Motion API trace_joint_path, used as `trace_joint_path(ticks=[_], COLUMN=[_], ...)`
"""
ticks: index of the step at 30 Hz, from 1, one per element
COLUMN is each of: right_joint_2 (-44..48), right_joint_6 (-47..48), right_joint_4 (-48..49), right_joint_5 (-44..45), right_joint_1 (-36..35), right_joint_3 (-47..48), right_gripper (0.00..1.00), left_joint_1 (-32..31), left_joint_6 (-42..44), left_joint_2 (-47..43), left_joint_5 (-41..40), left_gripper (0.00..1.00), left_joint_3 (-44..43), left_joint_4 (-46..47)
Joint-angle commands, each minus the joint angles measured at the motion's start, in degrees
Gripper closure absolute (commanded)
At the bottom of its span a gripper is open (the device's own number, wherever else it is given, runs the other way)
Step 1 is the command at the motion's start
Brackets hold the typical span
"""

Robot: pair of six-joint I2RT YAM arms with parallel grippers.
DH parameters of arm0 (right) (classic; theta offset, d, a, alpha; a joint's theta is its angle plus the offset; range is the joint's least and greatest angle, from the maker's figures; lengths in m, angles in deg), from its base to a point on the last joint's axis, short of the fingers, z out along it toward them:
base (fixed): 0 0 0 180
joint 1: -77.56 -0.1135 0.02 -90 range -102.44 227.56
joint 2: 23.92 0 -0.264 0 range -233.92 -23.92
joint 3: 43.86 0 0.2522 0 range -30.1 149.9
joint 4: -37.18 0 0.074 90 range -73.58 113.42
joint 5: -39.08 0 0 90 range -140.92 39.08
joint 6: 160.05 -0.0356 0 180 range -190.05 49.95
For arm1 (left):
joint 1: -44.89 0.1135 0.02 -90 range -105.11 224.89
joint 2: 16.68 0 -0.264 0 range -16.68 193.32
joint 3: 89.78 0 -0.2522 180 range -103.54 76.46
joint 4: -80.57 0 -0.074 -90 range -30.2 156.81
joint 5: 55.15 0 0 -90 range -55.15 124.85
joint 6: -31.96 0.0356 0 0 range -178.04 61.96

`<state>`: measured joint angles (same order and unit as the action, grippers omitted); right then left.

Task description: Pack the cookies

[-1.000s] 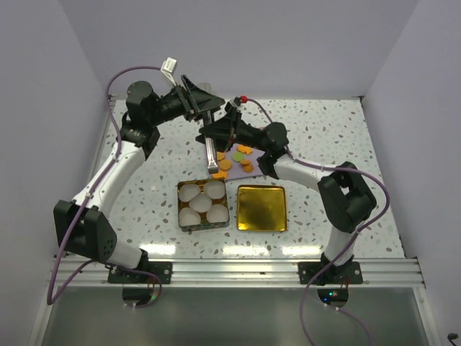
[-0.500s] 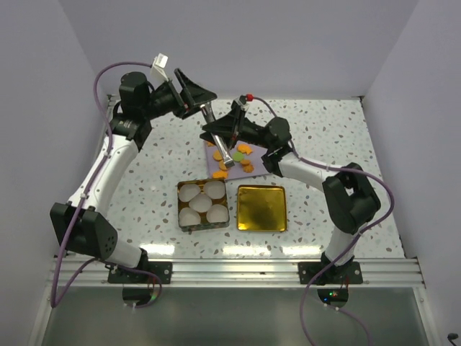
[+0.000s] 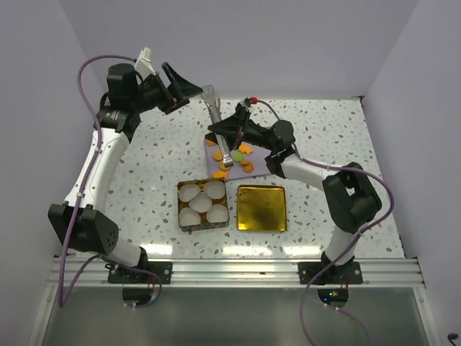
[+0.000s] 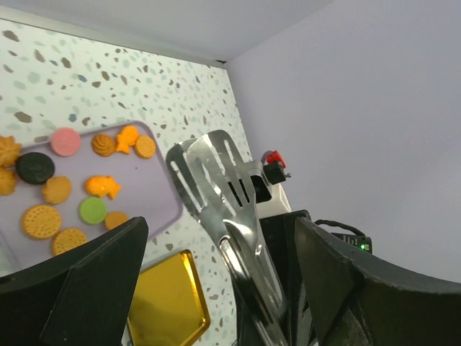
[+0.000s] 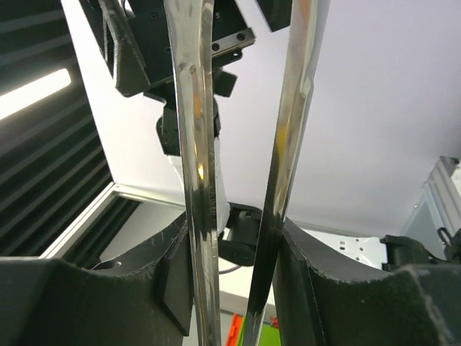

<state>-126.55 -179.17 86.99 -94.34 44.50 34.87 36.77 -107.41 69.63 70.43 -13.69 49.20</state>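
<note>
Steel tongs (image 3: 215, 109) stand steeply tilted over the far middle of the speckled table (image 3: 144, 180). Their slotted blade end is high, toward the back wall, and the other end is well above the near-left part of a lavender tray (image 4: 155, 198). That end does not touch the tray.

The right gripper (image 5: 230, 267) is clamped on the tongs partway along their length. In the right wrist view both steel arms run up between its fingers (image 5: 86, 303), squeezed toward one another with a narrow gap left between them.

The left gripper (image 4: 220, 220) hangs high just beside the blade end, its fingers spread wide and holding nothing. In the overhead view no gap shows between it and the tongs.

The cookies (image 4: 101, 186) lie loose and flat on the lavender tray. Among them are round orange ones, a few irregular orange-brown ones, a pink one (image 4: 65, 141), a black one (image 4: 34, 167) and a green one (image 4: 93, 210). All cookies in view are on this tray.

Nearer the arm bases, just in front of the tray, two square containers sit side by side. On the left is a tin (image 3: 179, 209) filled with white paper cups (image 3: 202, 204), and on the right is a gold tin (image 3: 261, 207)
</note>
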Motion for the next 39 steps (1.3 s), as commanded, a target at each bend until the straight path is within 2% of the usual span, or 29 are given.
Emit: trace_joint_path(ticks=[1,4,5,7,8,10,11,13,14,15,20,26,29,39], right_joint_2=[2.87,4.98,5.77,7.79,8.4,9.37,9.55,8.6,8.15,7.62,4.55,0.33,-0.99,-0.82], right_joint_6=[0.39,5.83,10.9,17.16,23.97,32.17,43.27,54.22,61.85,64.36,70.43,79.04,80.99,80.38], right_joint_4=[1.83,-6.5,-14.36,-23.27,-33.5,-46.1,-62.53,-78.96,-90.18,-94.03,-104.85,-116.72,-119.11,-118.06], right_joint_5=[-1.58,-4.91,-6.49,-7.64,-8.17,-8.27,-7.22,-1.34,0.34,2.18,8.69,13.87,15.47,17.49], right_joint_1=[2.56,4.31,4.67,5.02,5.02,5.02,5.2,5.29,5.2,5.28,5.29,5.29,5.29,5.29], right_joint_3=[-0.9,-0.2,0.24,1.82,2.61,6.03,7.87,14.55,16.31,18.24,18.0,22.39,23.62,22.74], right_gripper=[0.56,0.54,0.54,0.53,0.53,0.53,0.53,0.51,0.51,0.51,0.5,0.5,0.5,0.52], left_joint_1=[3.1,4.77,5.21,5.48,5.4,5.4,5.4,5.4,5.4,5.4,5.4,5.4,5.4,5.4], left_joint_6=[4.8,7.52,8.57,9.46,9.81,9.9,9.99,10.51,10.6,11.04,11.83,11.92,12.27,12.54], left_joint_2=[0.01,-0.52,-0.78,-1.4,-1.66,-2.71,-3.33,-5.26,-5.96,-7.28,-10.18,-13.61,-14.23,-15.11], left_joint_5=[-1.91,-3.93,-4.71,-5.42,-5.77,-5.78,-5.86,-6.3,-6.91,-7.27,-7.89,-8.06,-8.15,-8.24], left_gripper=[0.11,0.11,0.11,0.11,0.11,0.11,0.11,0.11,0.12,0.12,0.12,0.12,0.12,0.13], left_joint_3=[-4.15,-4.77,-4.6,-4.16,-2.94,-0.92,1.44,3.92,6.28,7.43,13.93,19.39,20.71,22.3], left_joint_4=[-6.19,-9.62,-10.34,-11.57,-11.66,-11.4,-11.22,-11.05,-11.13,-11.05,-10.96,-10.43,-10.61,-10.78])
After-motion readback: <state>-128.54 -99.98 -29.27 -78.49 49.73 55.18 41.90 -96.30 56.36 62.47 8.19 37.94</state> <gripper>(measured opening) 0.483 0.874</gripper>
